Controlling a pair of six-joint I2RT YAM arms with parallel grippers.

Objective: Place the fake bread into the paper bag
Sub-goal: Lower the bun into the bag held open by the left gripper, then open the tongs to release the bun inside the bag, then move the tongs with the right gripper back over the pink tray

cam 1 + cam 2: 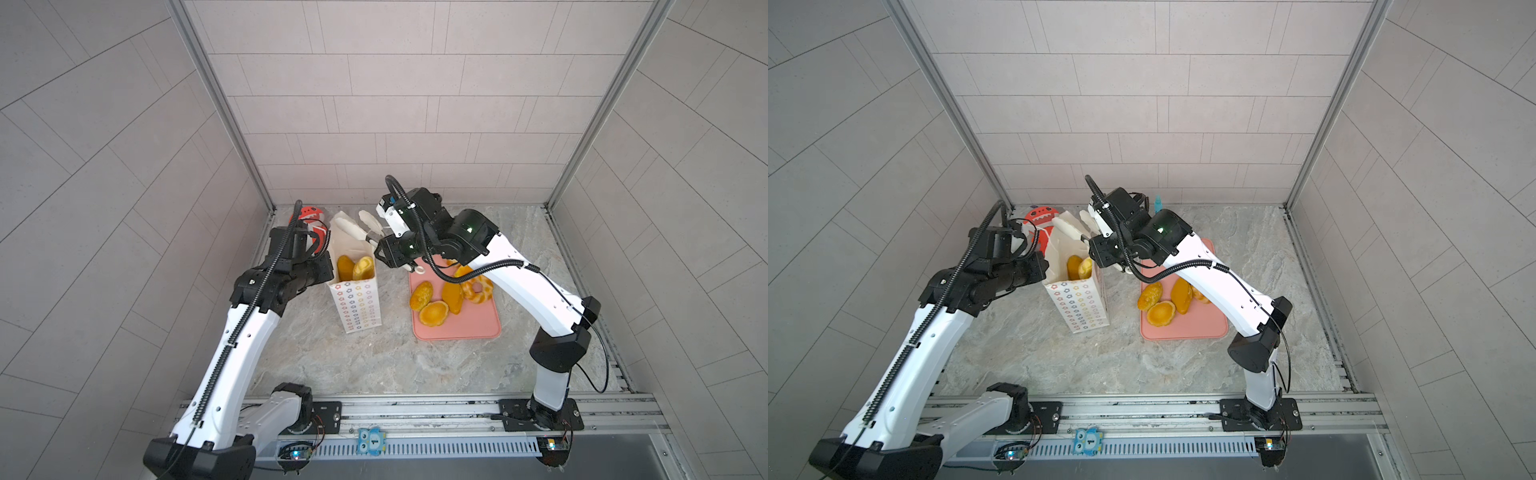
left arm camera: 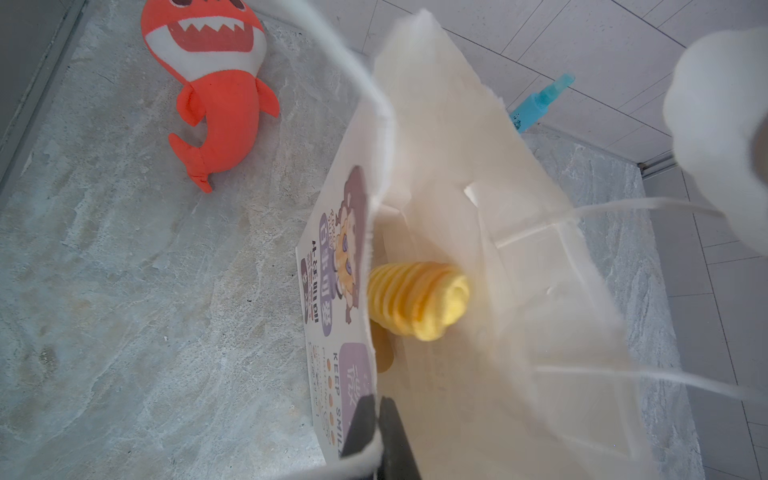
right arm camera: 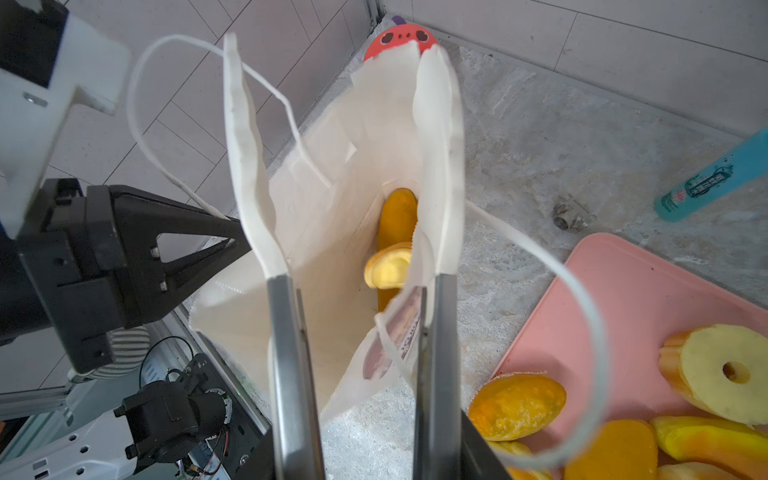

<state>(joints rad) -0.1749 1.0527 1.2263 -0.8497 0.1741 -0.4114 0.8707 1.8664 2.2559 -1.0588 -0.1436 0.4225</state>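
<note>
Left end effector (image 2: 376, 401), black and two-fingered, is pinched together on the top edge of the paper bag (image 1: 359, 307), with the paper of the bag's left wall caught between its fingers. Right end effector (image 3: 332, 54) hangs over the bag's open mouth. Its two long white-padded fingers (image 3: 249, 166) are spread apart and nothing is held between them. One white cord handle (image 3: 582, 332) loops past the outside of that end effector. Whether a finger touches the bag's rim, I cannot tell.

The bag stands upright on the grey marbled counter (image 1: 374, 365), a little left of centre and toward the far edge. Its narrow side panel, printed with rows of small coloured flowers, faces the near edge. A cartoon print covers the wide face on the left.

Two pieces of toy bread are inside the bag. A long orange loaf (image 1: 345, 268) lies on the bottom, with a ridged yellow piece (image 1: 363, 268) right beside it. Both are well below the mouth.

A flat pink tray (image 1: 457, 328) lies on the counter between the bag and the right edge, apart from the bag. It carries more toy bread in a close cluster:
- a round golden bun (image 1: 421, 295)
- a shallow tart-shaped piece (image 1: 433, 313)
- an oval orange loaf (image 1: 452, 295)
- a pale ring (image 3: 723, 370), partly hidden under the right arm in both top views

A red plush shark (image 2: 212, 83) lies in the far left corner of the counter, behind the bag. A blue bottle (image 3: 715, 178) is near the far edge, beyond the tray.
</note>
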